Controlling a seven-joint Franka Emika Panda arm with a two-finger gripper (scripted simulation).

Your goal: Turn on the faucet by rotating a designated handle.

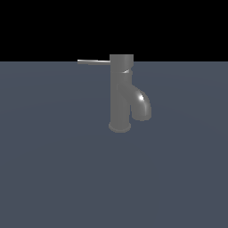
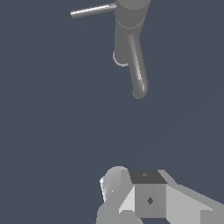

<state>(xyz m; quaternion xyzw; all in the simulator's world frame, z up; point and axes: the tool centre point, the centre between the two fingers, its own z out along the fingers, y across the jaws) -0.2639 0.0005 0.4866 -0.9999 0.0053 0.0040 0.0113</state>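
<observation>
- Flat slate-blue worktop [image 1: 53,178] fills most of the exterior view, with a plain black band of background above it. No texture, pretty bare sim render.
- Biggest thing on it is the faucet [image 1: 120,95], dark grey and glossy, standing upright roughly mid-scene on a flared round base. Its top cap pokes up just past the worktop's far edge line into the black.
- Off the body comes the spout [image 1: 141,106], short and fat, bending out toward the exterior view's right and then curving down, with a bright highlight on the bend. Its tip hangs above the worktop, not touching it.
- In the wrist view the same faucet is seen from above, and the spout's rounded end is the part of it nearest the gripper.
- Then the gripper [image 2: 131,197], only visible in the wrist view: blocky light grey and dark pieces at the frame edge, well apart from the faucet, touching nothing. Honestly can't tell if it's spread or closed, since the fingertips are out of frame.
- Smallest bit is the handle [image 1: 93,62], a thin flat lever sticking out level from the top cap toward the exterior view's left, opposite the spout. Nothing is on it.
</observation>
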